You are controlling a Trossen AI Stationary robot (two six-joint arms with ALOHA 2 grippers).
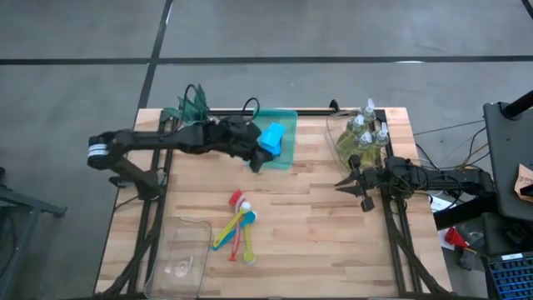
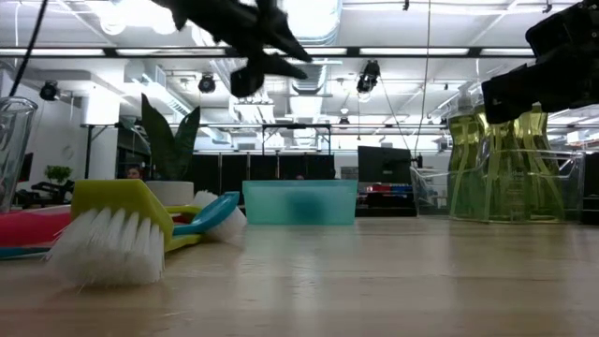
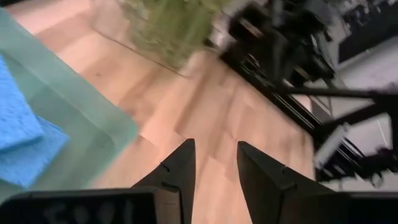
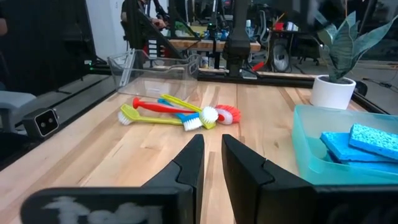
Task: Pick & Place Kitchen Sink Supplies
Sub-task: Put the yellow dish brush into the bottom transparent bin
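Note:
Several blue sponges lie in a green tray at the far middle of the table. My left gripper hovers open at the tray's near edge, above the bare wood, with the sponges beside its fingers. Clear soap bottles stand in a clear tray at the far right. Brushes with red, yellow, blue and green handles lie in a heap on the wood at near centre. My right gripper waits near the right edge, slightly open, pointing level toward the brushes.
An empty clear tray sits at the near left corner. A potted plant stands at the far left, behind my left arm. Bare wood lies between the brushes and my right gripper. A black rail runs along the far edge.

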